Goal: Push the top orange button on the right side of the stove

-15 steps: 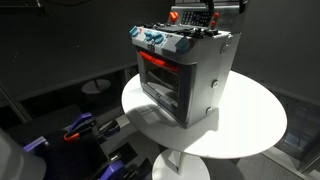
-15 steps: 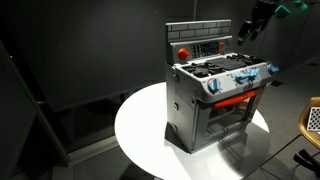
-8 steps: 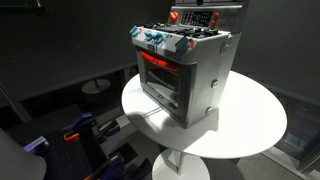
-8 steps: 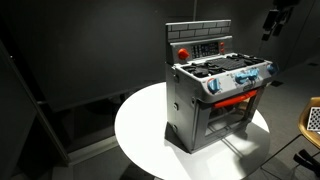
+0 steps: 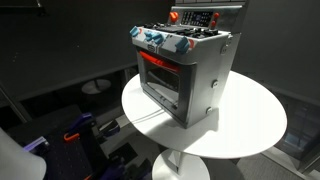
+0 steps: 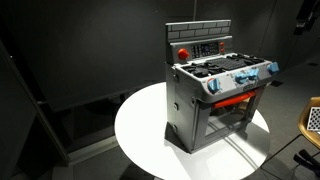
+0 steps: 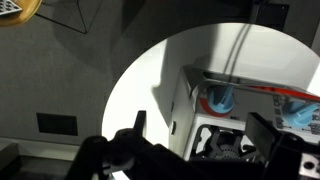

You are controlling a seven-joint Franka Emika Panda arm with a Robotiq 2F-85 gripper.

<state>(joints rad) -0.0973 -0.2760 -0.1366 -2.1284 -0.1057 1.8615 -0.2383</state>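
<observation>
Hovering gripper (image 7: 200, 128) well clear of stove (image 5: 185, 70) | jaws spread, empty | stove stands on round table (image 5: 250, 125) | risk: we strike the wrong spot on back panel (image 6: 200, 45), or shove the light stove.

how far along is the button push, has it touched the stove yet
Done: nothing provable; whether the red-orange button was pressed does not show. In hand: the gripper hangs open above the stove, touching nothing. Left, unless already pressed: come down to the back panel and push that button.
</observation>
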